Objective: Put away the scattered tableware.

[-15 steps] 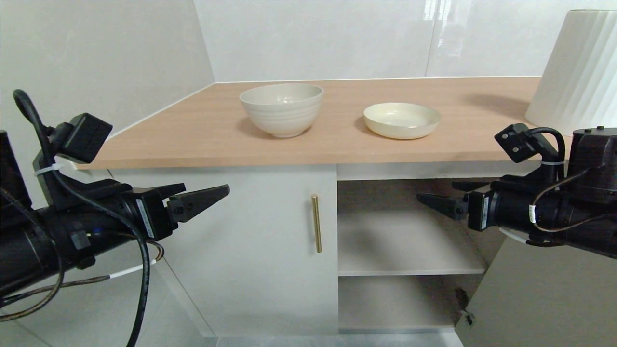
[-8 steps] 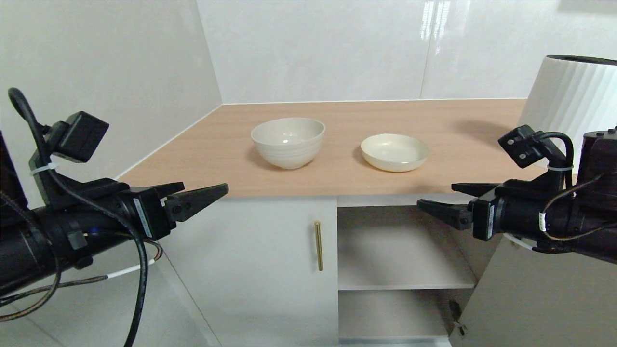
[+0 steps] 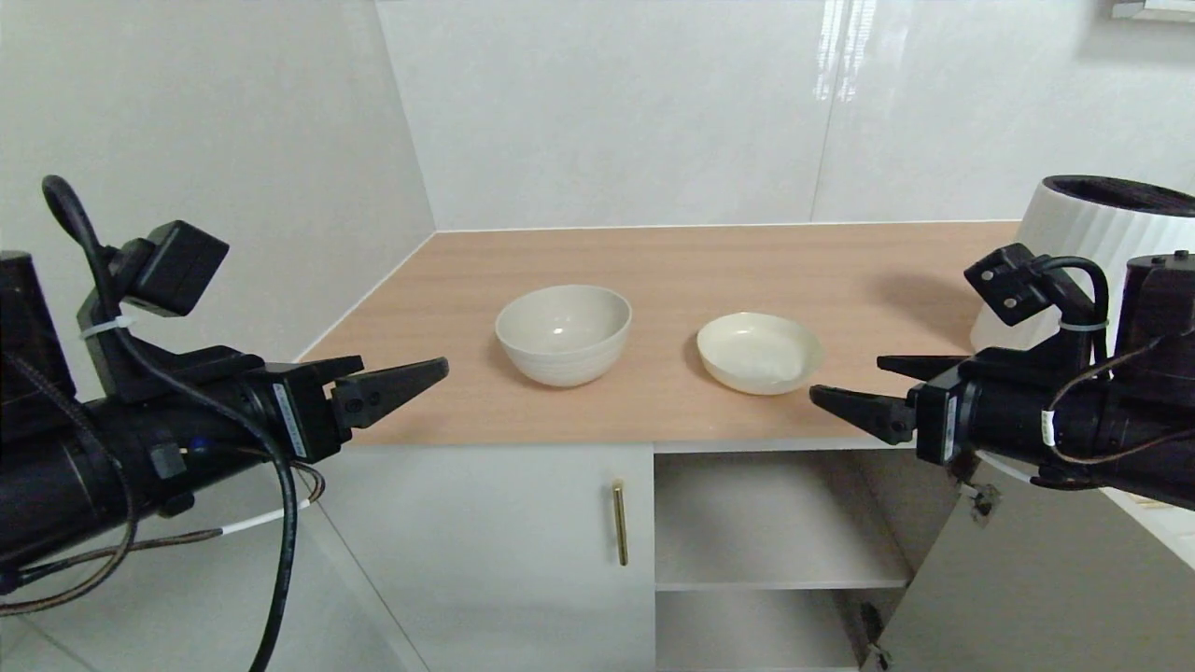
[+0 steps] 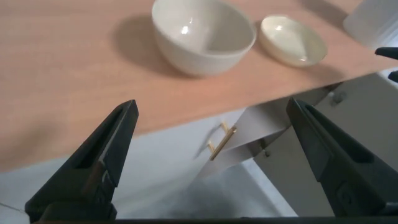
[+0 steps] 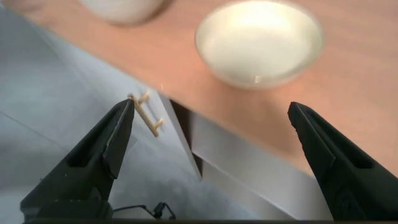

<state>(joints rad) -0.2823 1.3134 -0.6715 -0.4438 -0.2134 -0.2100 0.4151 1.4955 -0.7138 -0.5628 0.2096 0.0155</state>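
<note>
A deep cream bowl (image 3: 563,334) (image 4: 204,34) and a shallow cream dish (image 3: 761,352) (image 5: 260,40) stand side by side on the wooden counter (image 3: 653,271), the dish to the right. My left gripper (image 3: 403,364) (image 4: 211,104) hovers open and empty at the counter's front left edge, short of the bowl. Open and empty as well, my right gripper (image 3: 846,377) (image 5: 211,109) hangs at the front edge, just right of the dish and in front of it. Neither gripper touches the tableware.
A tall white ribbed container (image 3: 1092,252) stands at the counter's right end. Below the counter, the cabinet's right door is swung open on bare shelves (image 3: 775,523). Its left door, with a brass handle (image 3: 619,523), is closed. A wall bounds the left side.
The camera has risen, so the counter and both dishes show lower and more from above. Both grippers, still open, are now level with the counter's edge instead of the cabinet front.
</note>
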